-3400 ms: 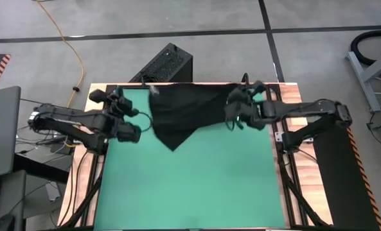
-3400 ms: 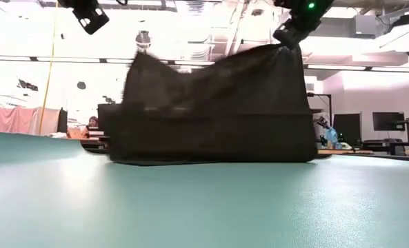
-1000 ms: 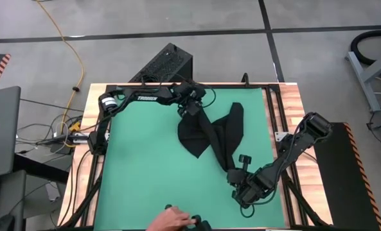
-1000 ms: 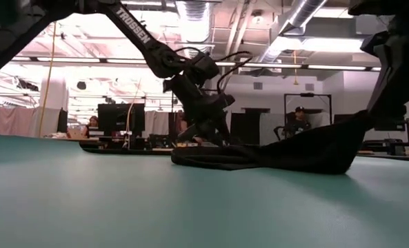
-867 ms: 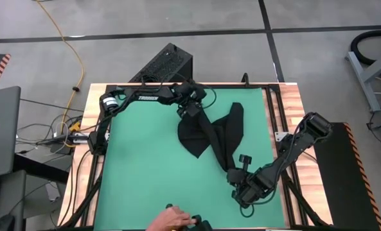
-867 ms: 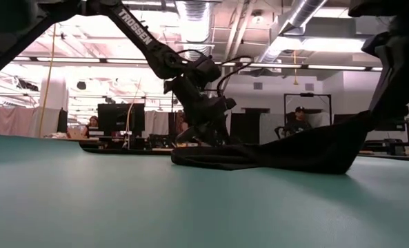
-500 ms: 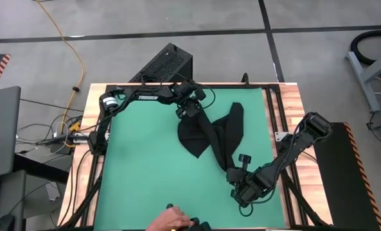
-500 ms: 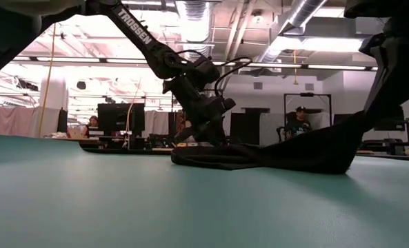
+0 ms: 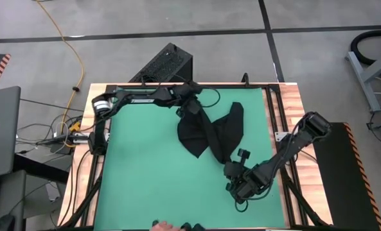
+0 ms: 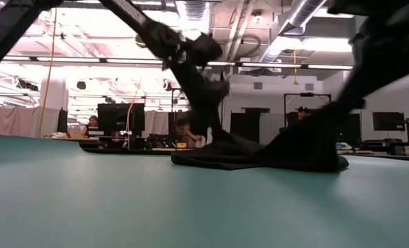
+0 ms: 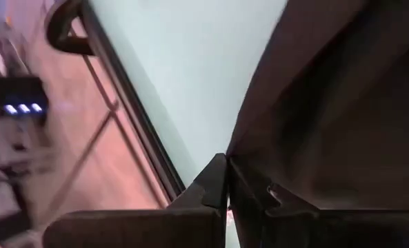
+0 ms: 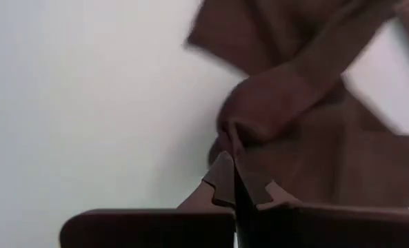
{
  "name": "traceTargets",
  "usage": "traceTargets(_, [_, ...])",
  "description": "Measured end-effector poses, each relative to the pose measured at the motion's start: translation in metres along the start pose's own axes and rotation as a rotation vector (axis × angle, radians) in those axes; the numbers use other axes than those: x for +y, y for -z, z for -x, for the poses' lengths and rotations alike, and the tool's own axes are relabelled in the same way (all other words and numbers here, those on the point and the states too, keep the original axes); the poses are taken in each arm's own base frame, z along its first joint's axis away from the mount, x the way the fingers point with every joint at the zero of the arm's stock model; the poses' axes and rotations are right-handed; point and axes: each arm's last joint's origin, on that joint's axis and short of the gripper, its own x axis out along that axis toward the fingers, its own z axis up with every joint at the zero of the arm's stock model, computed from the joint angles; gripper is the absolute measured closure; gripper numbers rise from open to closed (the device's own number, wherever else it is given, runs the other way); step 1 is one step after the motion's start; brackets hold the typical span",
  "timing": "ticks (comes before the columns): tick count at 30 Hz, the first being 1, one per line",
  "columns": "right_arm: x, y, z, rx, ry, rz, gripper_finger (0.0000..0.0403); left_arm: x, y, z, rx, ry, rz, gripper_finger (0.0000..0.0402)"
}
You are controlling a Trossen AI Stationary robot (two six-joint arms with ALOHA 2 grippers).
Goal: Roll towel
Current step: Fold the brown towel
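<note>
Black cloth, the towel (image 9: 211, 133), lies crumpled on the green mat (image 9: 145, 179) in the high view, toward the far right part of the table, drawn into a rough V with one lobe near the far edge and a strip running toward the near right. The left gripper (image 9: 191, 106) sits at the towel's far-left corner, touching the cloth. The right gripper (image 9: 234, 172) sits at the towel's near-right end. A black ribbed box (image 9: 164, 64) stands on the floor beyond the table.

Low view: the towel (image 10: 259, 155) is a low heap on the mat (image 10: 121, 200), lifted at its right end. The left gripper (image 10: 207, 131) comes down onto its left part; the picture is smeared there.

Left wrist view: the fingers (image 11: 218, 186) are pressed together with towel cloth (image 11: 328, 110) pinched between them, the mat (image 11: 183, 69) beside.

Right wrist view: the fingers (image 12: 225, 180) are likewise closed tight on a fold of the towel (image 12: 307, 138).
</note>
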Motion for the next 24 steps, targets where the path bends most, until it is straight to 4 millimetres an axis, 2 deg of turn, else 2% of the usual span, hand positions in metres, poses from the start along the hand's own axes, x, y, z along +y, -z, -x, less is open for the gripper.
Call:
traceTargets(6, [-0.024,-0.022,0.002,-0.080,0.229,0.024,0.0397,0.018,-0.008,0.078,-0.008,-0.012,0.262,0.0401])
traceTargets(11, [-0.051,-0.053,0.009,-0.137,0.416,0.050,0.0397,0.023,-0.005,0.136,0.019,-0.046,0.393,0.0401])
traceTargets(16, [-0.086,-0.088,0.018,-0.157,0.577,0.067,0.0399,0.025,0.001,0.182,0.105,-0.147,0.436,0.0401])
traceTargets(20, [-0.118,-0.117,0.023,-0.149,0.692,0.094,0.0400,0.029,0.009,0.216,0.065,-0.214,0.508,0.0401])
traceTargets(24, [-0.161,-0.143,0.028,-0.089,0.781,0.102,0.0401,0.034,0.023,0.243,0.038,-0.280,0.556,0.0401])
